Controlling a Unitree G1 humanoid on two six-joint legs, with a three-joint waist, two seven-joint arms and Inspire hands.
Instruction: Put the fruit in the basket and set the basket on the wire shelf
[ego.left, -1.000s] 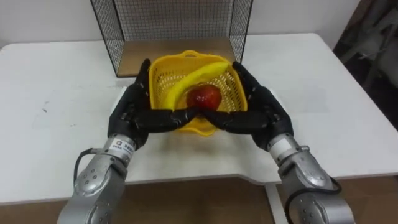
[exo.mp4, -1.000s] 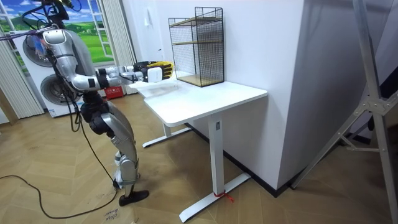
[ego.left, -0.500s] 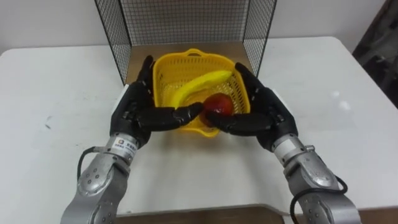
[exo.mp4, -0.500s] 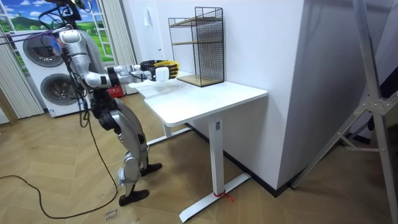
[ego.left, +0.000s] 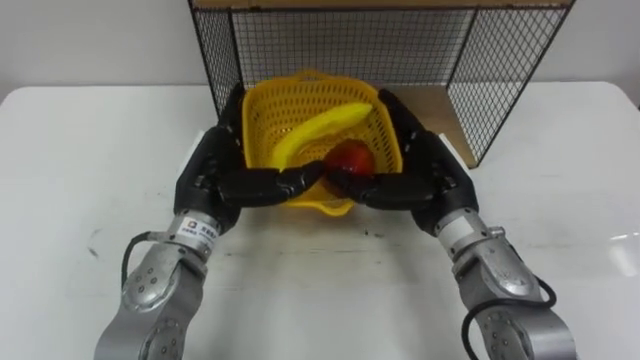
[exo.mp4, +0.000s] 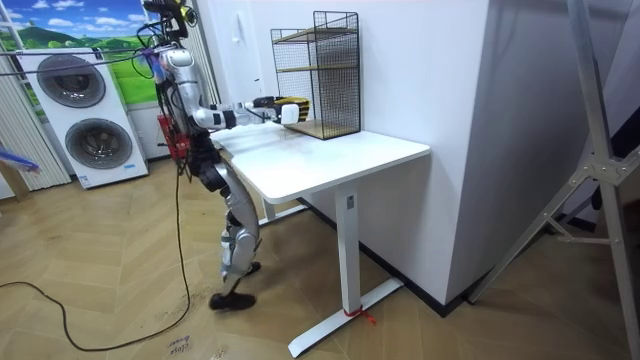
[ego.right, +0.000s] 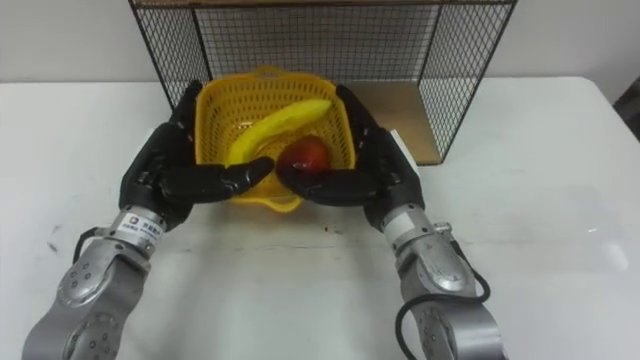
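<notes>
Robot has stepped up to the table's long side since a second ago, and the yellow basket (ego.left: 262, 118), then short of the wire shelf (ego.left: 500, 90), now has its far end in the open front of the lower bay.

- Basket sits dead centre in the eye views, shelf at 12 o'clock from it. Its far rim lies over the left part of the shelf's wooden base (ego.left: 442, 106).
- Whether the basket's bottom touches the white table (ego.left: 80, 160) — cannot tell.
- Banana (ego.left: 318, 130) lies inside on a diagonal, 7 o'clock to 1 o'clock. Red apple (ego.left: 352, 158) is at 5 o'clock in the basket, touching the banana.
- Left hand (ego.left: 215, 172) is at the basket's 9 o'clock, right hand (ego.left: 428, 175) at its 3 o'clock. Both have fingers straight and flat along the side walls, thumbs laid across the front wall with tips nearly meeting at 6 o'clock. The basket is pressed between the two palms, nothing curled round it.
- Room view: arms stretched toward the shelf — washing machines (exo.mp4: 75, 110) at 9 o'clock behind the robot.
</notes>
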